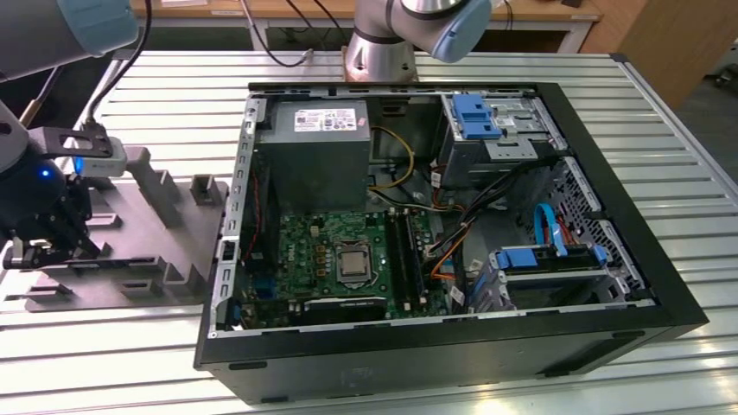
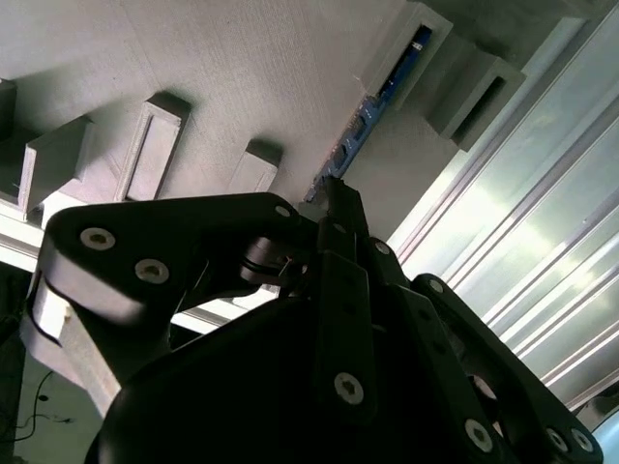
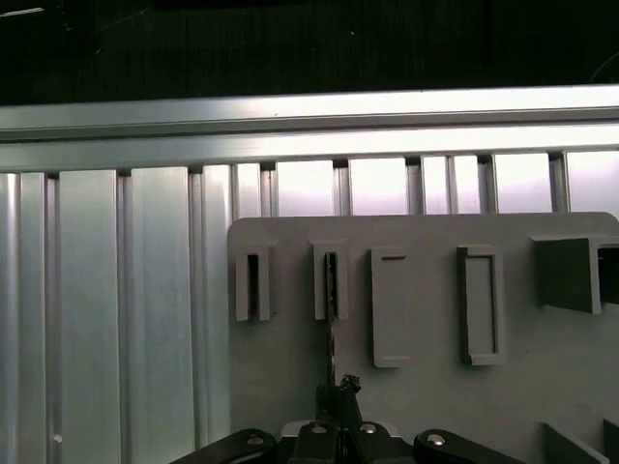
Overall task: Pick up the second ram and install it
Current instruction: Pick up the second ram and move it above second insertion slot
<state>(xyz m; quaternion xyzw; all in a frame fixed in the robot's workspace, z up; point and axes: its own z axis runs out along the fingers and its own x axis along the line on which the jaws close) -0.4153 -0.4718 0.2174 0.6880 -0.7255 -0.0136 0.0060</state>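
The black two-fingered hand (image 1: 41, 246) hangs over a grey plastic holder block with raised slotted posts (image 1: 162, 225), which lies on the ribbed aluminium desk (image 1: 173, 86) at the exterior view's left. In both wrist views the fingers are clenched together on the near end of the second ram (image 2: 372, 111), a long thin dark-blue circuit board strip seen edge-on. The strip runs from the fingertips across the holder's face, and its far end sits in one of the narrow slotted posts. Well apart, toward the exterior view's right, an open black metal computer case (image 1: 461, 354) lies on its side, showing a green motherboard (image 1: 323, 251) with long black slot rails (image 1: 403, 251) beside the processor socket
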